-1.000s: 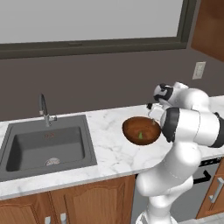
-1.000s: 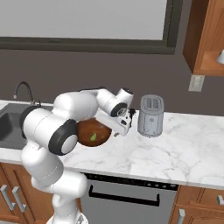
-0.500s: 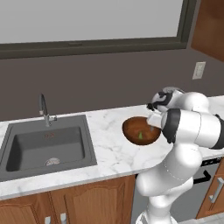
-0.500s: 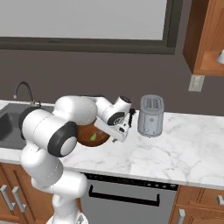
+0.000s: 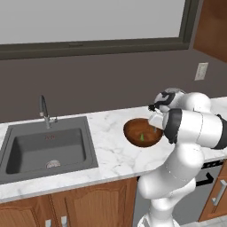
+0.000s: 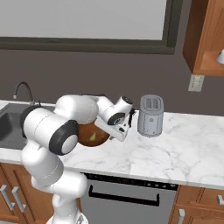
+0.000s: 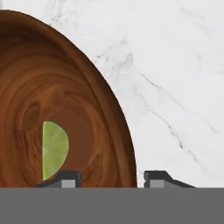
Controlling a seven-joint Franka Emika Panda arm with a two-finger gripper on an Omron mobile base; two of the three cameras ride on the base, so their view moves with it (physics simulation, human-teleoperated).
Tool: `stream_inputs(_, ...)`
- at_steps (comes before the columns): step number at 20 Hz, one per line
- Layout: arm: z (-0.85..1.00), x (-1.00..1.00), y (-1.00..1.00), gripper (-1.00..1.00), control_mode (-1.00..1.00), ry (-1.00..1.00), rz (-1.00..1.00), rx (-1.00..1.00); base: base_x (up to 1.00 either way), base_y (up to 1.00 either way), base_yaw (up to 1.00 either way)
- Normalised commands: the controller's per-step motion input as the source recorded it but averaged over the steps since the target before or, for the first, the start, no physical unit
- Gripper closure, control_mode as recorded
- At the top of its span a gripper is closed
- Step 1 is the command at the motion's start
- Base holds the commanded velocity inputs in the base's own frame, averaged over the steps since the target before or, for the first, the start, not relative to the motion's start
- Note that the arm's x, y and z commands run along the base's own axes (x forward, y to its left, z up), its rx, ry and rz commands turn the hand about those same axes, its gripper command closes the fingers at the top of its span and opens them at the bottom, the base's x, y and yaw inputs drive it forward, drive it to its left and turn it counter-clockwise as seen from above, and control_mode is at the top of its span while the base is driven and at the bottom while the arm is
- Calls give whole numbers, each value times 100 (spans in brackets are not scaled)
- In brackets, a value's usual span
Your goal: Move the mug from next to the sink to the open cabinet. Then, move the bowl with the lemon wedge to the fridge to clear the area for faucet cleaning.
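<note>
The reddish-brown wooden bowl (image 5: 142,132) sits on the marble counter right of the sink (image 5: 48,146), with the green lemon wedge (image 5: 142,138) inside. My gripper (image 5: 155,126) is down at the bowl's right rim. In the hand view the bowl (image 7: 65,109) and lemon wedge (image 7: 54,146) are close. The open gripper (image 7: 111,178) straddles the rim, one fingertip (image 7: 61,177) inside the bowl and the other outside. From the right, the gripper (image 6: 114,133) sits by the bowl (image 6: 94,133). The faucet (image 5: 44,111) stands behind the sink. The fridge is out of view.
A grey toaster (image 6: 151,116) stands on the counter just right of the hand. The brown wall cabinet (image 6: 205,39) hangs at the upper right with a pale object on its shelf at the frame edge. A wall outlet (image 5: 201,71) is behind the arm.
The hand has come down a little toward the bowl's right rim. The bowl and lemon wedge have not moved.
</note>
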Motion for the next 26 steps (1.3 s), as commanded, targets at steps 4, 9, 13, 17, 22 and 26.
stream_inputs(4, 0, -1, 0, 100, -100, 0, 0, 0, 0, 0, 0)
stream_inputs(9, 29, -30, 0, 100, -100, -3, 0, 0, 0, 0, 0)
stream_inputs(13, 100, -46, 0, 100, -100, -9, 0, 0, 0, 0, 0)
stream_inputs(17, 100, -55, 9, 100, -100, -5, -4, 0, 0, 0, 0)
stream_inputs(22, 100, -70, 7, 100, -100, 0, -9, 0, 0, 0, 0)
stream_inputs(26, 50, -74, 17, 100, 100, 0, 3, 0, -25, 13, 12)
